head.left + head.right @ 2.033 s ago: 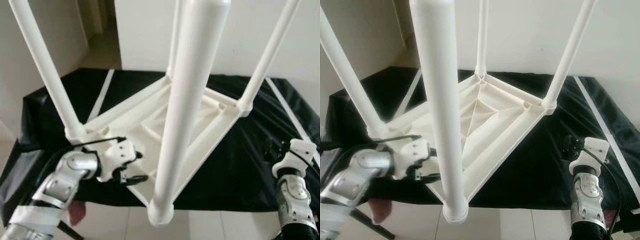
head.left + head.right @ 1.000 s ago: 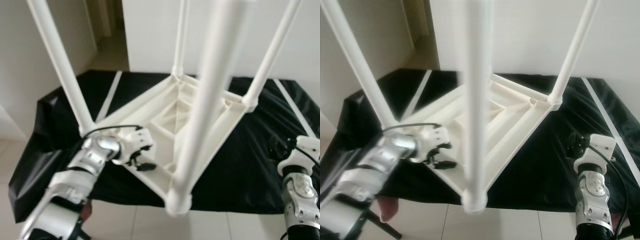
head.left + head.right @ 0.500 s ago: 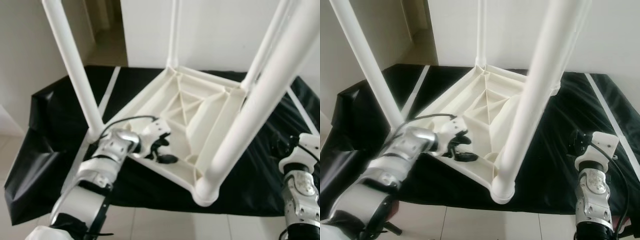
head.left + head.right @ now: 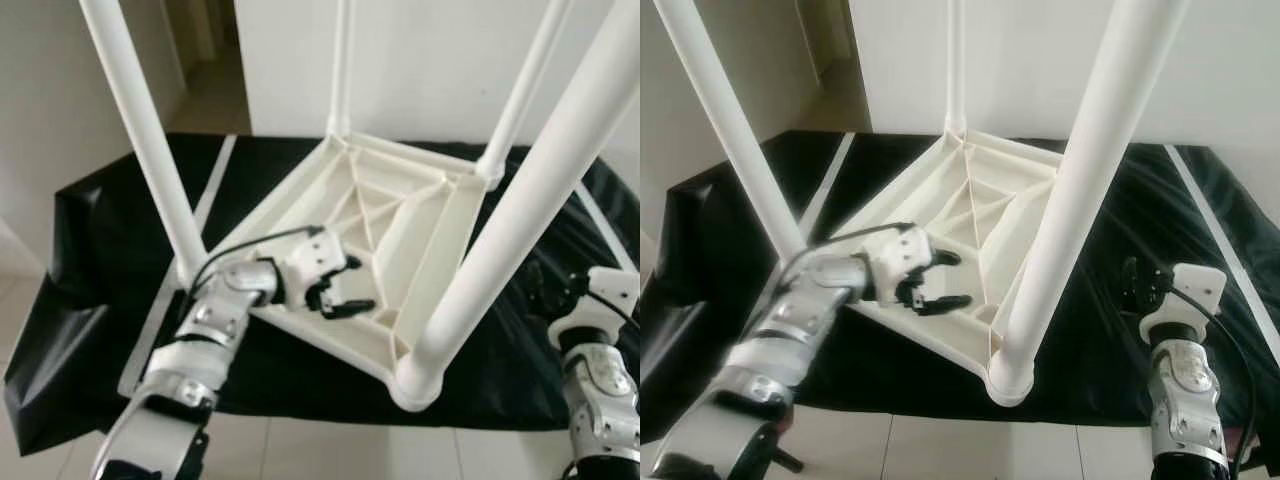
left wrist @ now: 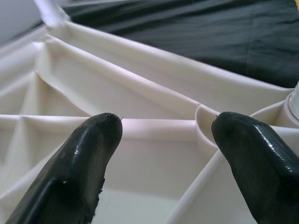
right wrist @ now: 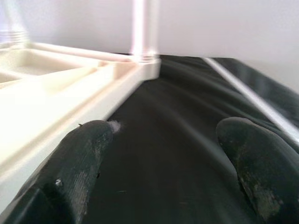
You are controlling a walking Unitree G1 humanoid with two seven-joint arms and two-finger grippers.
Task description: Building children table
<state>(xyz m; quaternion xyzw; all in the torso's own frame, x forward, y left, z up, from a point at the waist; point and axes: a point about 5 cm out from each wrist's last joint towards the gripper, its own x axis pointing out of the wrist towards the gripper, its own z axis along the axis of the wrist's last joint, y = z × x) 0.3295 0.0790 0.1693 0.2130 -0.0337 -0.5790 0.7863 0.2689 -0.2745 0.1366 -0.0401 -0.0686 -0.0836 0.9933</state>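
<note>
Both sets of jaws stood apart and gripped nothing. I had the left gripper (image 4: 338,296) reaching over the near-left rim of the upturned children's table (image 4: 400,215), its black fingers (image 5: 79,158) spread above the ribbed underside, just beside the socket of the near leg (image 4: 520,215). I judged that was the sensible place for it: the ribs there give an edge to press or catch on while steadying the frame.

That table lay top-down on a black cloth (image 4: 100,250) covering the work surface, in the middle of the scene, so all four white legs pointed up. The far leg (image 4: 341,65), the left leg (image 4: 140,135) and the right leg (image 4: 525,90) each sat in a corner socket, which suggested to me the assembly was nearly complete.

My right gripper (image 4: 1132,290) hovered low at the near-right, over the cloth and apart from the table's right rim (image 6: 70,100), fingers (image 6: 77,172) wide, presumably ready to brace that side.
</note>
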